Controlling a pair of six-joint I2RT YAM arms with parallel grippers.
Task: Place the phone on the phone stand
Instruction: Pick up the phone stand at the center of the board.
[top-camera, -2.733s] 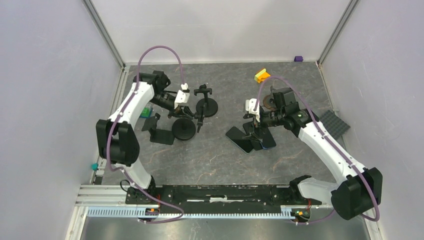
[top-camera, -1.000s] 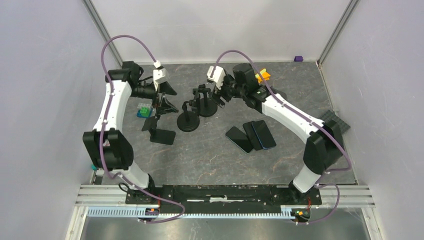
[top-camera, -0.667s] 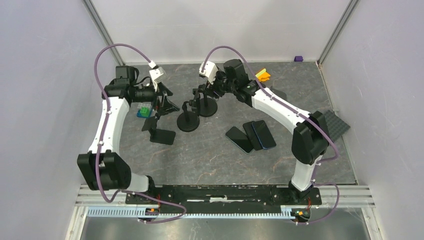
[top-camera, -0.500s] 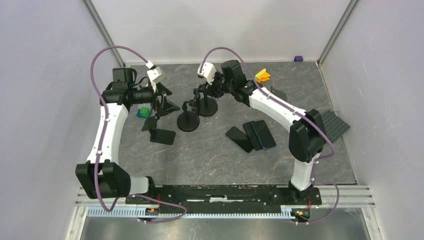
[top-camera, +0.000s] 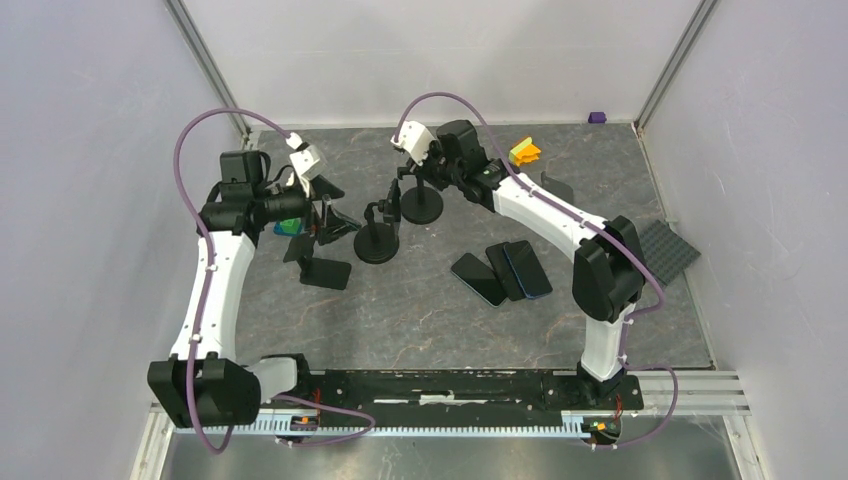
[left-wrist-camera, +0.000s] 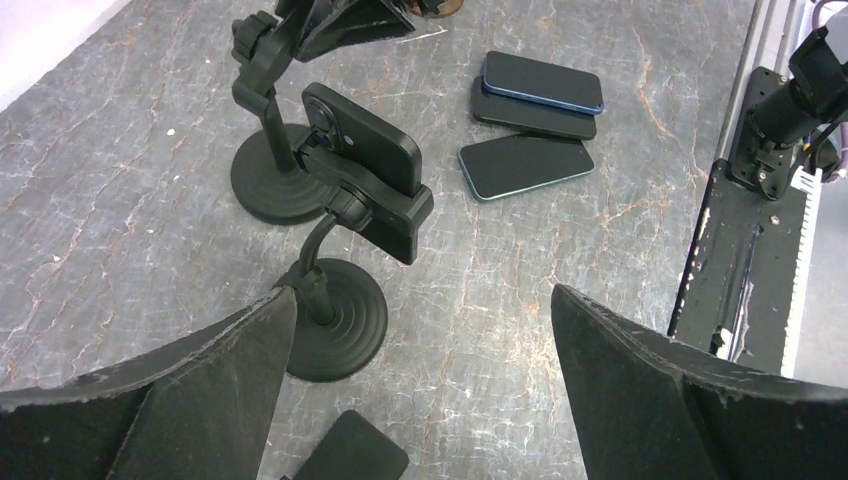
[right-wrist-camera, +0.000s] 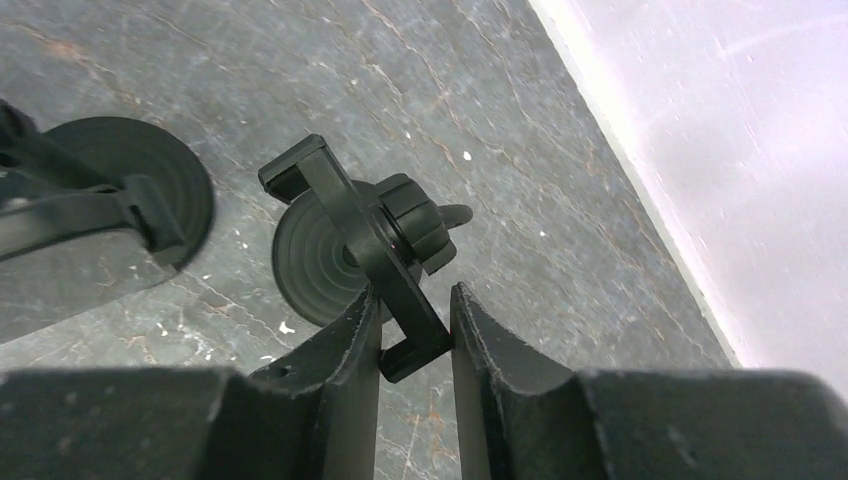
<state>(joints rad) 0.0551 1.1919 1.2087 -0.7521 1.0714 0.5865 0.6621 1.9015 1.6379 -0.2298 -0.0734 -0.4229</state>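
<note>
Black plastic sits between the fingers of my right gripper (right-wrist-camera: 415, 305). They pinch the lower end of the cradle plate of the rear phone stand (right-wrist-camera: 350, 225), one finger against each face. A second ago those fingers stood wide beside that stand, and earlier still this arm hung over the loose phones on my right. My left gripper (left-wrist-camera: 422, 292) is spread as wide as it goes and holds nothing. That arm has drawn back to the left, away from the stands. The loose phones have not moved.

The rear stand's cradle plate leans over its round base, its long axis running down into my grip.

Three phones lie flat on the grey marbled tabletop (top-camera: 420, 320), to the right of both stands. They are fanned, with long axes running from far-left to near-right in the top view. The blue-edged phone (left-wrist-camera: 543, 82) rests partly on the dark phone (left-wrist-camera: 530, 112), and the third phone (left-wrist-camera: 527, 165) lies just beside them.

The cradle of the front phone stand (left-wrist-camera: 340, 325) holds a fourth phone (left-wrist-camera: 365, 148). Its long axis runs along the cradle, close to level, with one end near the rear stand's stem.
</note>
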